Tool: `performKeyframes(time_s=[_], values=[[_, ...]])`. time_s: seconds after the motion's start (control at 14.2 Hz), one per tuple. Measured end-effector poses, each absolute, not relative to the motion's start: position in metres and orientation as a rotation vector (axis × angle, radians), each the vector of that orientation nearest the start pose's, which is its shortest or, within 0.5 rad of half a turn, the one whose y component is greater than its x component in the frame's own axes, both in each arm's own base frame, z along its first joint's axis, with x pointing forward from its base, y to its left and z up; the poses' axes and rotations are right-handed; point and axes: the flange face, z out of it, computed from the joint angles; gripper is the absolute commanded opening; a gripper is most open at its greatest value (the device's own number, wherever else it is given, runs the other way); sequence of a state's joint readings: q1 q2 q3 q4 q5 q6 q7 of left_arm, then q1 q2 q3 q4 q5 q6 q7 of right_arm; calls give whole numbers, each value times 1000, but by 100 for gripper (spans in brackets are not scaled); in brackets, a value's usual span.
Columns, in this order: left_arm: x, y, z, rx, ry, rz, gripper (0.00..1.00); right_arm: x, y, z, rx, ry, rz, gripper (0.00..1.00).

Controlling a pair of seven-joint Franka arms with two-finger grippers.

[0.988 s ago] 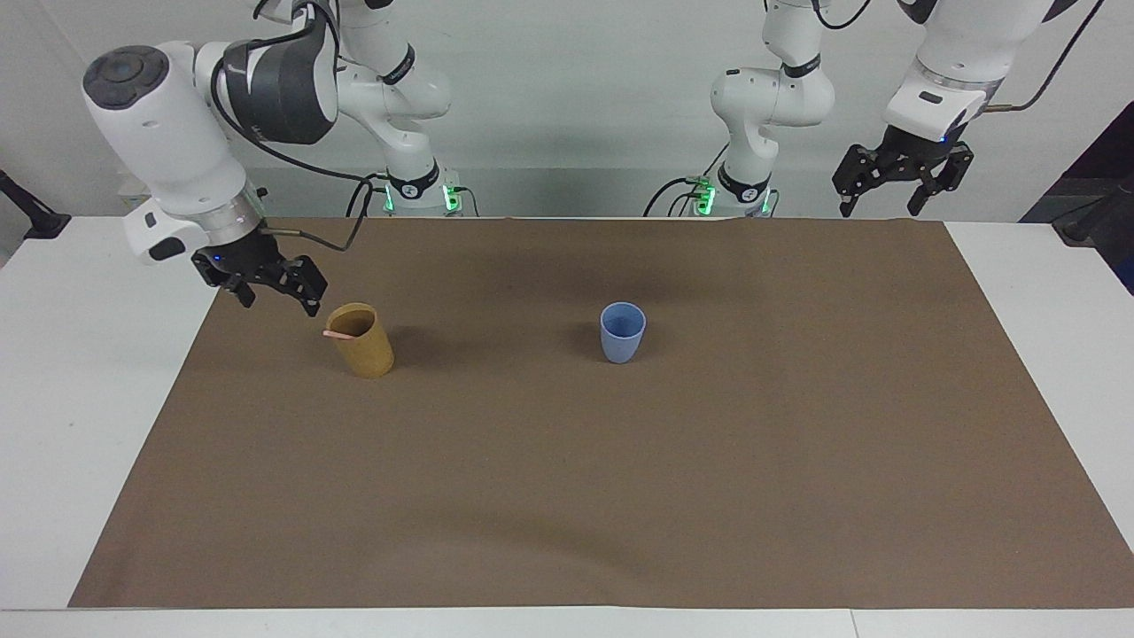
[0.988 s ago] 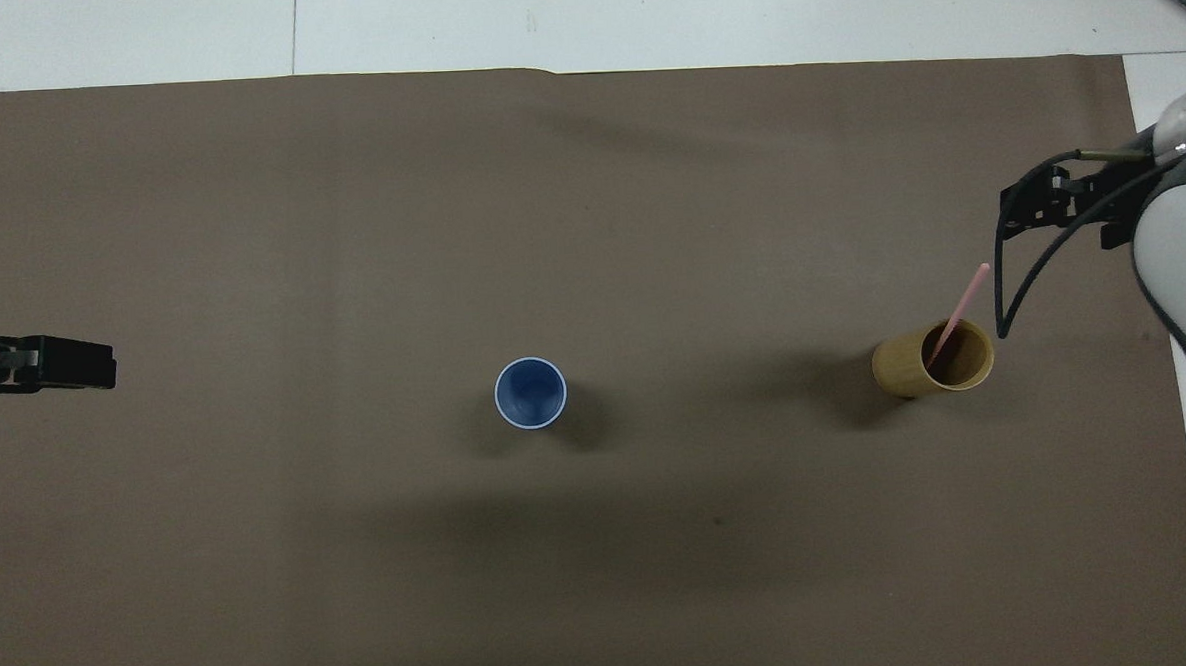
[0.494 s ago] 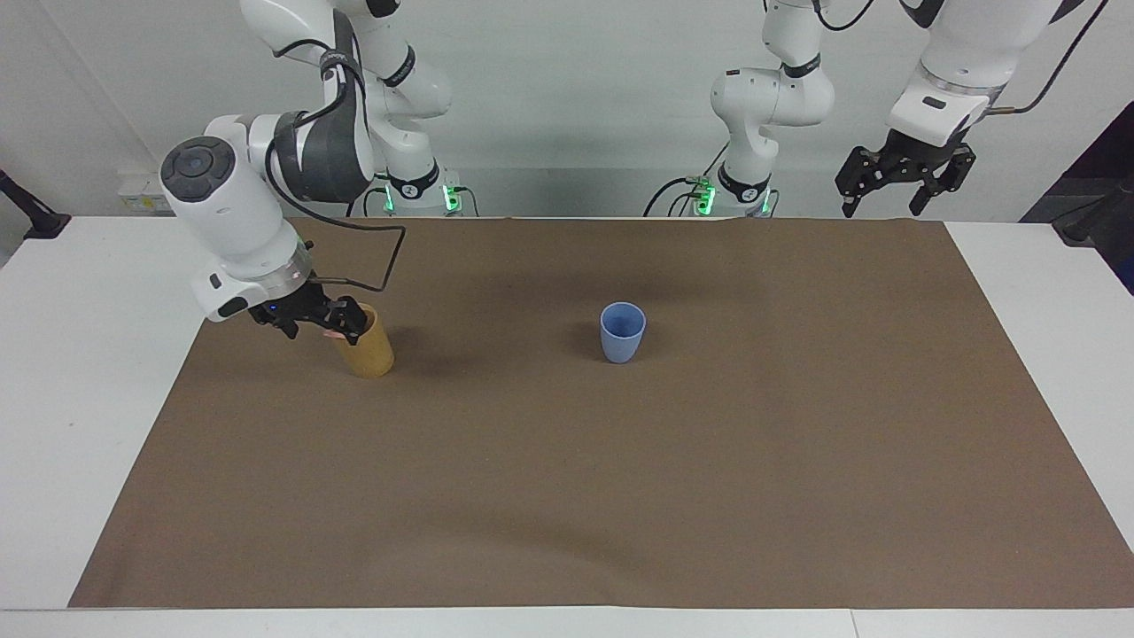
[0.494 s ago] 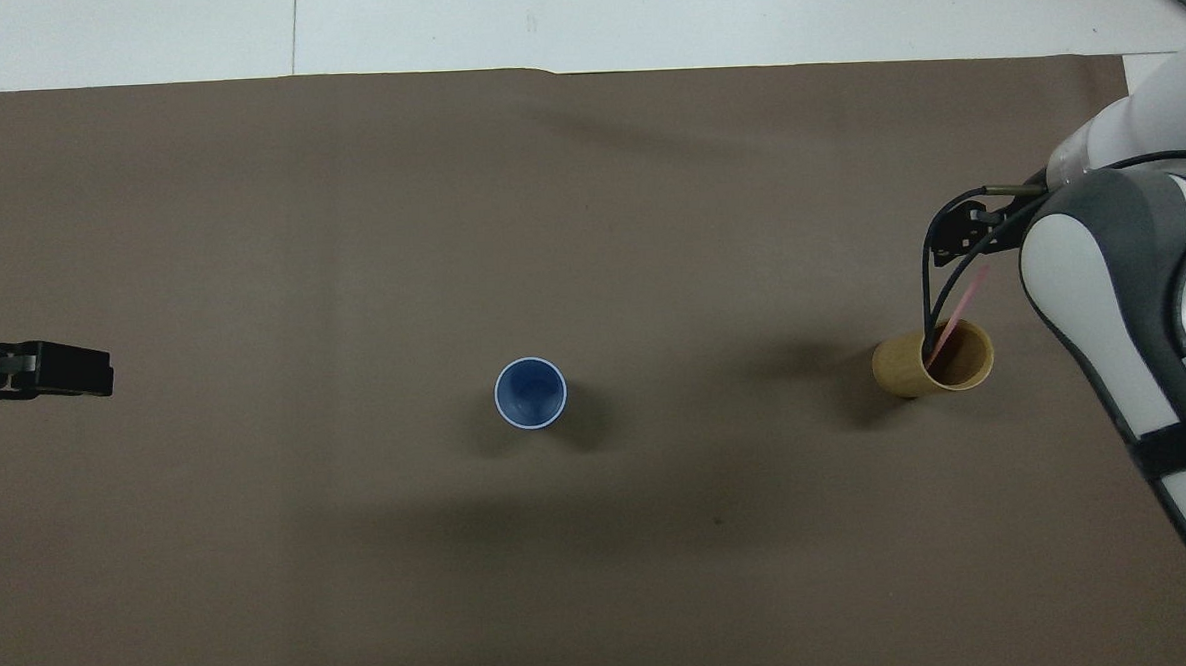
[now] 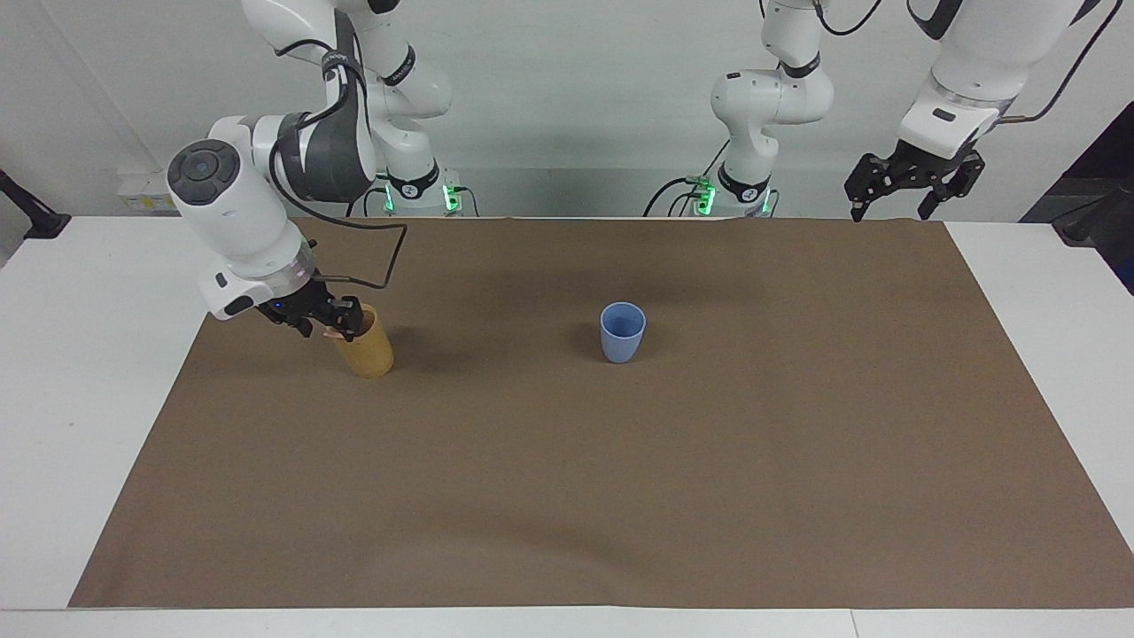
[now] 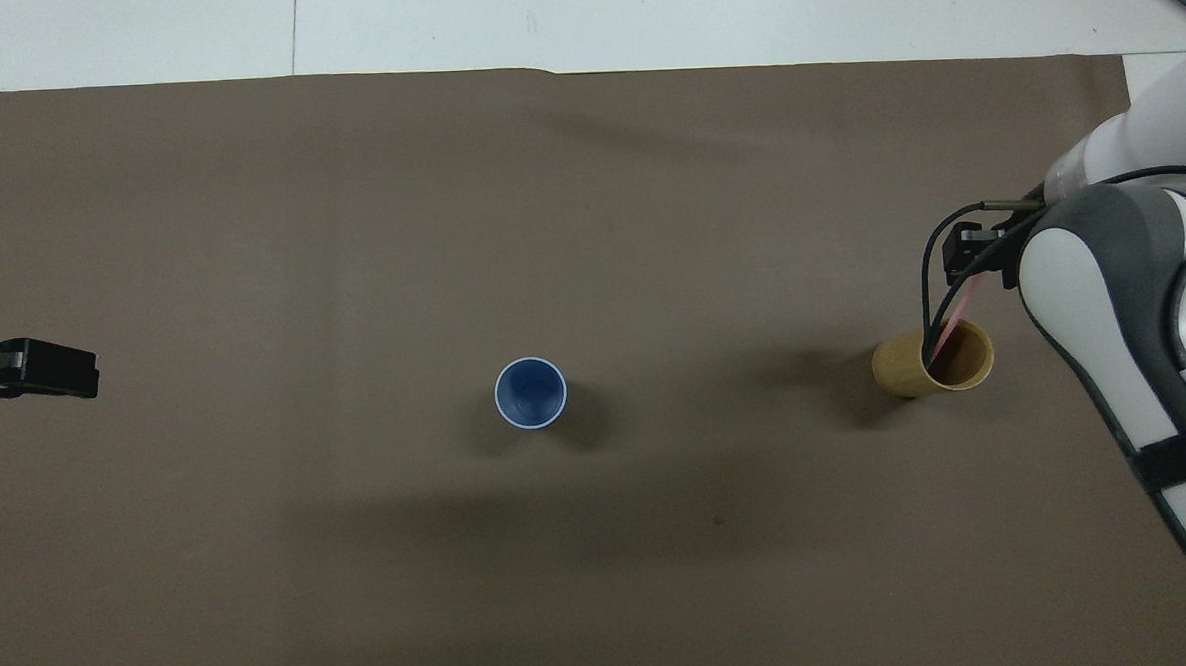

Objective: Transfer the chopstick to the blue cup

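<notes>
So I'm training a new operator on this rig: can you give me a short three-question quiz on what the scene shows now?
1. True or false: the stick stands in the blue cup.
2. Which tool is at the tan cup: A) left tool B) right tool
3. Fill in: the left arm waits over the mat's ____ nearest the robots.

Key
1. False, it leans in the tan cup.
2. B
3. edge
</notes>
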State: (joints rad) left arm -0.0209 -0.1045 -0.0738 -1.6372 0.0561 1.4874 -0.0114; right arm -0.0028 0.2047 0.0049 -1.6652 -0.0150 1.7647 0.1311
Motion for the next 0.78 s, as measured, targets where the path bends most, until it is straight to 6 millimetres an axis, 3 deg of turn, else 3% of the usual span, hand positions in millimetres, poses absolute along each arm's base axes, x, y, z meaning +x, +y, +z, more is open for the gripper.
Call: performKeyframes(time_s=[0.14, 0.28, 0.78], values=[[516, -54, 649, -3069, 146, 69, 100, 612, 0, 476, -3152, 198, 166, 14], [519, -57, 653, -3070, 155, 65, 100, 612, 0, 475, -3152, 198, 167, 1], [519, -61, 657, -3110, 182, 55, 100, 612, -1, 477, -3152, 180, 162, 0]])
